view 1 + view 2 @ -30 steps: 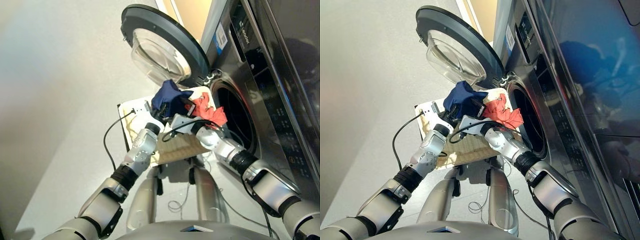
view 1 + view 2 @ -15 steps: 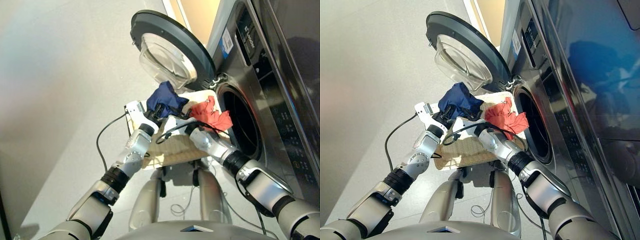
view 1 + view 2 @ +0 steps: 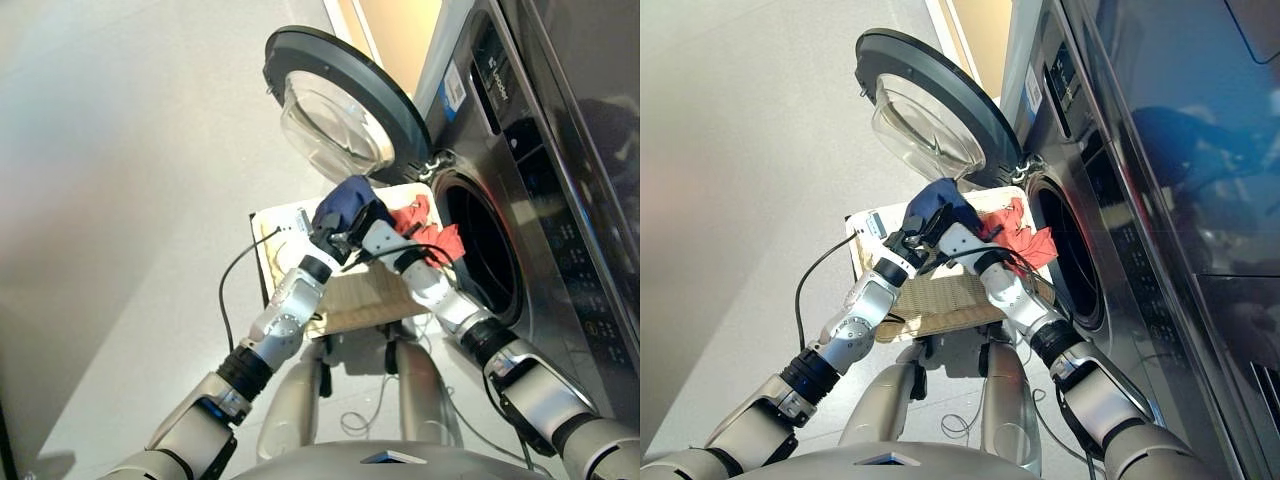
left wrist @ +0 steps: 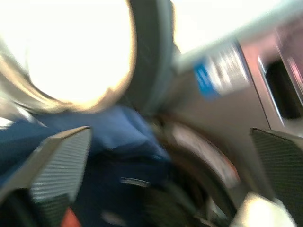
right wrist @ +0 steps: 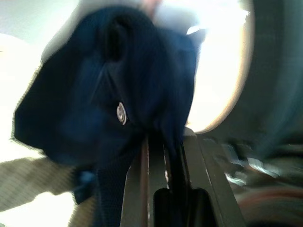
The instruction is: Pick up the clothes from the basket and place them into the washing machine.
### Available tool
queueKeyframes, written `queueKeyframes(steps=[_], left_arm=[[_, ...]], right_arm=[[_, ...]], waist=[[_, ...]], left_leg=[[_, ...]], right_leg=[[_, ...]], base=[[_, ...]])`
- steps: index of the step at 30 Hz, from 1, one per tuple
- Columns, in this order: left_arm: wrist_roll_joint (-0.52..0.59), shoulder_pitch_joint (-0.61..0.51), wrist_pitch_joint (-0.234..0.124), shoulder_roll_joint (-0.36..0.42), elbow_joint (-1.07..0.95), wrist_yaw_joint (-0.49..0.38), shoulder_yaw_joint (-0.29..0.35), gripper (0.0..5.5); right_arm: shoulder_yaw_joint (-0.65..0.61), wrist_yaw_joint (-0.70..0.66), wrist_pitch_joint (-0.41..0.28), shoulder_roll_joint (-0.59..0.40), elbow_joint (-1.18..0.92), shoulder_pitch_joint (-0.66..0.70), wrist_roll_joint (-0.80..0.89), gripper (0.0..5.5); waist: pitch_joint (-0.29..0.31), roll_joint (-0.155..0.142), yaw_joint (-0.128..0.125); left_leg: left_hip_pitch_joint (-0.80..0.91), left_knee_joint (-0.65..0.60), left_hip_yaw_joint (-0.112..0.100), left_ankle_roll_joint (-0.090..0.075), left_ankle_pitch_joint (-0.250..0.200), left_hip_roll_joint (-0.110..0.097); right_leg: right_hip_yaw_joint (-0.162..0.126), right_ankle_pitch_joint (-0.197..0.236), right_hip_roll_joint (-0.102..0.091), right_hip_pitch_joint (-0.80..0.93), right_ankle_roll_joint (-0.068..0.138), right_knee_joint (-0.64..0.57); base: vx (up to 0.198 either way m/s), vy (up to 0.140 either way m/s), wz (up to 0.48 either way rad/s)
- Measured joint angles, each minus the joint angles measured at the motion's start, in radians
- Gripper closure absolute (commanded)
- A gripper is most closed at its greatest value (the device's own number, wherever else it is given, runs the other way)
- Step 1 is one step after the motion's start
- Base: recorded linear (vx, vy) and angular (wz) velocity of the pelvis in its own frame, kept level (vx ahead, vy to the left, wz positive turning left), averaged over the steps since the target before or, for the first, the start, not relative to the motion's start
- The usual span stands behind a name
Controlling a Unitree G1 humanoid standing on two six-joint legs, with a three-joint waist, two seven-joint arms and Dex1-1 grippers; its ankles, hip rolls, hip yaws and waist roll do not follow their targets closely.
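A navy blue garment (image 3: pixel 345 198) hangs bunched above the cream wicker basket (image 3: pixel 365 295), just below the open glass door (image 3: pixel 340 105) of the washing machine (image 3: pixel 520 150). My right gripper (image 3: pixel 360 222) is shut on the navy cloth (image 5: pixel 118 94). Just to its left, touching the same bundle, is my left gripper (image 3: pixel 333 235); its fingers (image 4: pixel 61 161) stand wide apart, so it is open. The coral-red garment (image 3: pixel 432 235) lies beside my right forearm at the porthole (image 3: pixel 480 250) edge. The black garment is out of view.
The round door swings out to the left over the basket's far end. A blue label (image 3: pixel 452 85) marks the machine's front. A black cable (image 3: pixel 235 270) loops from my left wrist. Grey floor (image 3: pixel 120 200) spreads to the left.
Both grippers have closed in on each other under the navy garment, which shifted right toward the door hinge. The coral-red garment still sits beside my right forearm.
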Motion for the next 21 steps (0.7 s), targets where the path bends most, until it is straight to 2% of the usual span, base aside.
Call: queueKeyframes(steps=[1, 2, 3, 5, 7, 12, 16, 21], left_arm=[[0.001, 0.006, -0.016, 0.004, -0.001, 0.025, 0.024, 0.0], [0.009, 0.023, -0.042, 0.004, 0.001, 0.052, 0.048, 0.0], [0.033, 0.036, -0.07, 0.003, 0.032, 0.085, 0.083, 0.0], [0.066, 0.049, -0.093, -0.034, 0.07, 0.121, 0.154, 0.0], [0.091, 0.059, -0.122, -0.04, 0.125, 0.157, 0.196, 0.0], [0.175, 0.097, -0.133, -0.039, 0.267, 0.24, 0.275, 0.0], [0.202, 0.098, -0.139, -0.055, 0.331, 0.281, 0.277, 0.0], [0.219, 0.072, -0.147, -0.061, 0.339, 0.317, 0.268, 0.0]], right_arm=[[-0.011, -0.013, 0.001, -0.002, -0.016, 0.014, 0.005, 5.5], [-0.062, -0.021, -0.051, 0.064, 0.097, 0.027, 0.071, 5.5], [-0.099, -0.06, -0.041, 0.127, 0.237, 0.016, 0.145, 5.5], [-0.084, -0.069, -0.024, 0.109, 0.263, 0.038, 0.161, 5.5], [-0.136, -0.093, -0.025, 0.113, 0.267, 0.049, 0.201, 5.5], [-0.225, -0.179, -0.025, 0.106, 0.284, 0.047, 0.255, 5.5], [-0.262, -0.239, -0.024, 0.114, 0.295, 0.033, 0.28, 5.5], [-0.363, -0.362, -0.062, 0.158, 0.355, -0.076, 0.379, 5.5]], waist=[[-0.001, -0.002, -0.004], [-0.014, -0.012, -0.008], [-0.032, -0.018, -0.016], [-0.033, -0.018, -0.011], [-0.033, -0.017, -0.01], [-0.033, -0.015, -0.003], [-0.03, -0.009, 0.015], [-0.012, 0.016, 0.018]], left_leg=[[0.0, 0.0, 0.0, 0.0, 0.0, 0.0], [-0.001, -0.002, 0.001, 0.0, -0.003, -0.001], [-0.002, -0.002, 0.001, -0.003, -0.003, 0.003], [-0.008, -0.001, 0.001, -0.002, -0.002, 0.0], [-0.014, -0.001, 0.003, -0.001, -0.001, -0.001], [-0.035, 0.0, 0.004, 0.0, 0.0, -0.001], [-0.069, 0.001, 0.004, -0.001, 0.004, -0.001], [-0.131, 0.01, 0.001, -0.001, 0.011, -0.006]], right_leg=[[0.0, -0.002, -0.001, -0.002, 0.0, 0.004], [0.004, -0.01, -0.002, -0.01, -0.003, 0.01], [0.004, -0.013, 0.0, -0.009, -0.003, 0.012], [0.003, -0.014, 0.0, -0.019, -0.002, 0.018], [0.008, -0.014, -0.001, -0.028, -0.003, 0.023], [0.009, -0.014, -0.003, -0.052, -0.004, 0.026], [0.009, -0.01, -0.006, -0.085, -0.009, 0.026], [0.006, -0.001, -0.014, -0.149, -0.018, 0.045]], base=[[0.0, 0.0, 0.0], [0.0, 0.0, 0.0], [0.0, 0.0, 0.0], [0.0, 0.0, 0.0], [0.0, 0.0, 0.0], [0.0, 0.0, 0.0], [0.0, 0.0, 0.0], [-0.011, 0.007, 0.012]])
